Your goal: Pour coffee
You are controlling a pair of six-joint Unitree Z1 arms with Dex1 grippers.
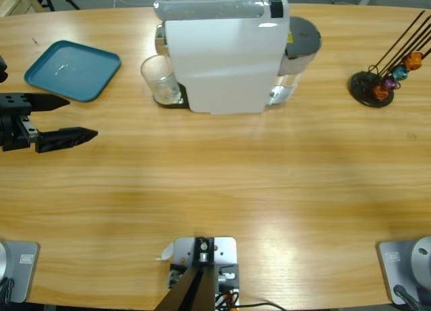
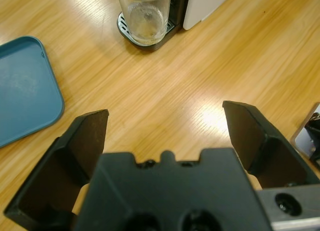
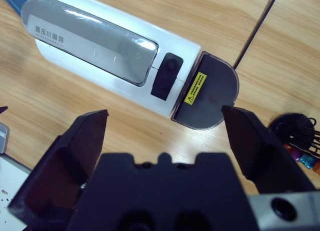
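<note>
A clear drinking glass [image 1: 160, 80] stands on the black drip tray [image 2: 131, 35] of the white coffee machine [image 1: 222, 55], under its spout. No coffee lies in the bottom of the glass [image 2: 145, 13]. My left gripper [image 1: 81, 116] comes in from the left edge, open and empty, pointing across the table, with the glass well ahead of it [image 2: 165, 113]. My right gripper [image 3: 165, 113] is open and empty, high above the coffee machine [image 3: 100, 56], looking down on its top. It does not show in the high view.
A teal tray [image 1: 73, 70] lies at the back left, beside my left gripper [image 2: 25, 86]. A black capsule stand [image 1: 374, 87] with coloured capsules sits at the right. The machine's grey water tank lid [image 3: 210, 96] is at its rear.
</note>
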